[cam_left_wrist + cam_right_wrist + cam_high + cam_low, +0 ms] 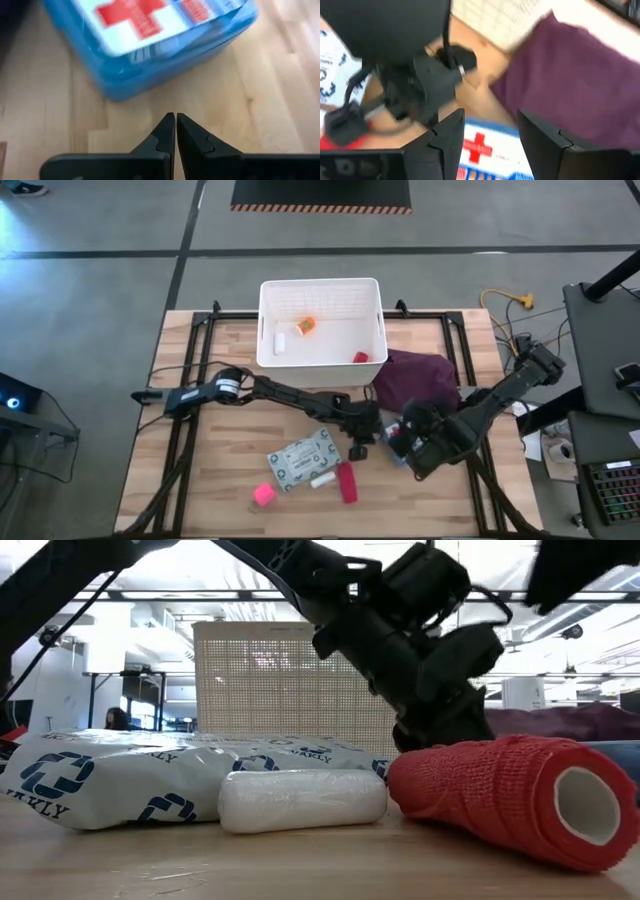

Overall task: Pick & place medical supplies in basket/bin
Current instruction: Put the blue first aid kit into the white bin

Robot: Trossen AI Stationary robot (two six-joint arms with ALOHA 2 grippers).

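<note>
The blue first-aid box with a red cross [150,45] lies flat on the wooden table, between the two arms [395,436]. My left gripper [175,119] is shut and sits just left of the box, over bare wood. It reaches in from the table's left [368,436]. My right gripper [487,135] is open, with the box [480,147] showing between its two fingers. The white bin [320,320] stands at the far edge with a few small items inside. The grey-green packet [303,458], white roll [322,479], red roll [347,482] and pink cube [263,493] lie near the table's near edge. My right gripper is well above the blue box's red-cross top [479,145], coming from the table's right. The fingers do not touch the box, which lies on the table.
The maroon cloth [415,375] is heaped just beyond the box, right of the bin. In the low view the packet [120,785], white roll [300,800] and red roll [500,795] lie close to the near edge, with the bin's slotted wall [280,690] behind.
</note>
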